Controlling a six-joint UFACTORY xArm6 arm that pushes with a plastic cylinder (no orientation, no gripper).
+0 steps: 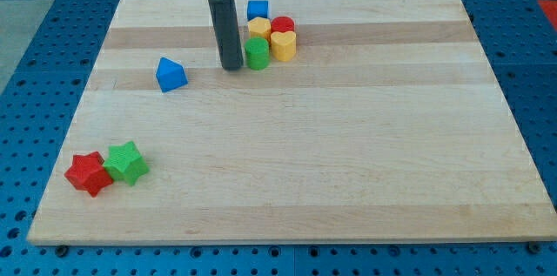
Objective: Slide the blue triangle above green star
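Blue triangle [171, 75]: lay on the tabletop [348, 171] in the upper left part of the view, standing alone and well apart from every other block.
Green star [127, 163]: sat near the view's bottom-left corner, touching a red star [89, 173] on its left.
My tip [231, 67]: rested to the right of the blue triangle, just beside a green cylinder [257, 53] on the cluster's left edge.
Cluster: a blue cube [258, 10], a yellow block [259, 28], a red cylinder [283, 25] and a yellow heart [284, 44] were packed together near the view's top.
Jaws: there were none; the rod held nothing and could only push.
Handling: the triangle looked small, light and rigid, likely to slide easily and to pivot if struck off-centre.
Contact point: a push on the middle of its upper-right face seemed best, driving it down and left to stop above the green star.
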